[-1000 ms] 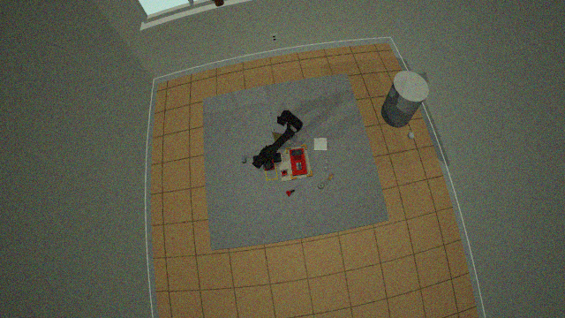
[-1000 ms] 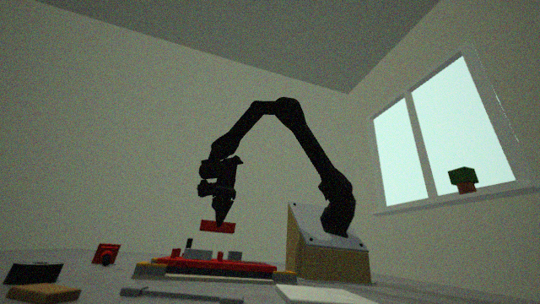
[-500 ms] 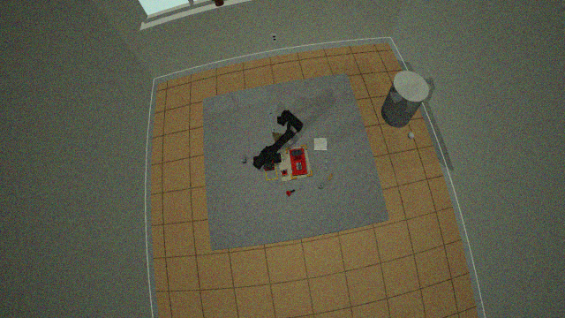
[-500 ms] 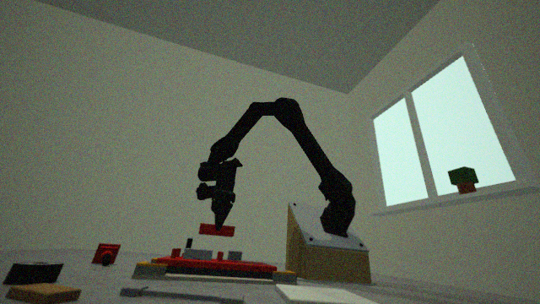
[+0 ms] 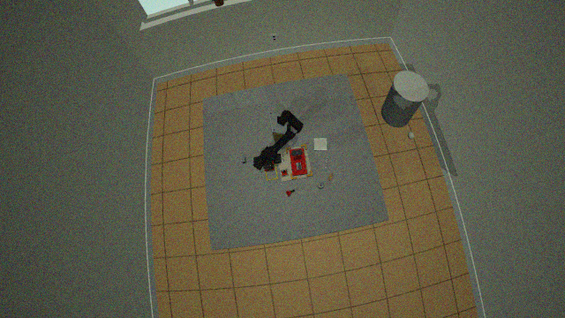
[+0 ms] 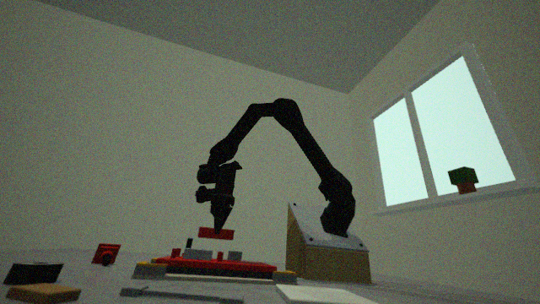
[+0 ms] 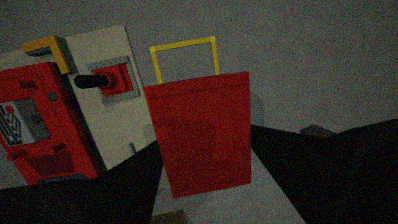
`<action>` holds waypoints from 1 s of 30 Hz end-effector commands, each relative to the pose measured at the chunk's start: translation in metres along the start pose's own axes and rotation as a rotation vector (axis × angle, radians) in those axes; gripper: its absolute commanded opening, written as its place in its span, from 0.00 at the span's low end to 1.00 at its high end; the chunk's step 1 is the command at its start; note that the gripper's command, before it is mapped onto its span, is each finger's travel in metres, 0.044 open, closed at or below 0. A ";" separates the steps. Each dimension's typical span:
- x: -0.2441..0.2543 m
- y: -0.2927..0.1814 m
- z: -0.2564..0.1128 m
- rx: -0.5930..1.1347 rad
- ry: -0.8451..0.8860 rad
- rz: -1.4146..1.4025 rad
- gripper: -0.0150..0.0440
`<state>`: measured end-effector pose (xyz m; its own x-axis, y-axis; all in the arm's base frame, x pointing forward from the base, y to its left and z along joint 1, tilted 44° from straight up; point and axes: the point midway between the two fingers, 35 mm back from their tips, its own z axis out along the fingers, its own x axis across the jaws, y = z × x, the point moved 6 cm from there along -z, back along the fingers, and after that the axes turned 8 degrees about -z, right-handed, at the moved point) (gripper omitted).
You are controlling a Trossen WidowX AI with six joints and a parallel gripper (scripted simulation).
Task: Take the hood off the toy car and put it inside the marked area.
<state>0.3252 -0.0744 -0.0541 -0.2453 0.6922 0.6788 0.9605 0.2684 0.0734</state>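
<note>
My gripper (image 6: 219, 230) is shut on the red hood (image 7: 202, 132), a flat red plate, and holds it in the air above the table. In the exterior view the hood (image 6: 216, 235) hangs a little above the red toy car (image 6: 215, 263). In the wrist view the hood covers the near part of the yellow-outlined marked area (image 7: 185, 57); the car (image 7: 35, 120) lies to the left on its pale base plate. In the overhead view the gripper (image 5: 265, 162) is left of the car (image 5: 297, 161), over the yellow outline (image 5: 271, 174).
A wooden wedge base (image 6: 325, 249) carries the arm. A white square (image 5: 320, 144), a small red part (image 5: 290, 193) and other small bits lie around the car. A grey bin (image 5: 405, 99) stands at the far right. A black pad (image 6: 33, 272) and tan block (image 6: 42, 292) lie near the low camera.
</note>
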 end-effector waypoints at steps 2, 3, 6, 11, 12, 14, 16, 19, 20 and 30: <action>0.000 0.001 0.003 -0.006 0.002 0.003 0.25; 0.000 0.001 0.004 -0.006 0.002 0.003 0.25; 0.000 0.001 0.005 -0.006 0.002 0.003 0.25; 0.000 0.001 0.009 -0.006 0.002 0.003 0.25; 0.000 0.001 0.009 -0.006 0.002 0.003 0.25; 0.000 0.001 0.010 -0.006 0.002 0.003 0.25; 0.000 0.001 0.012 -0.006 0.002 0.003 0.25; 0.000 0.001 0.014 -0.006 0.002 0.003 0.25; 0.000 0.001 0.014 -0.006 0.003 0.003 0.25; 0.000 0.001 0.020 -0.006 0.003 0.003 0.25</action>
<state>0.3229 -0.0617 -0.0676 -0.2453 0.6918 0.6792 0.9605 0.2682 0.0738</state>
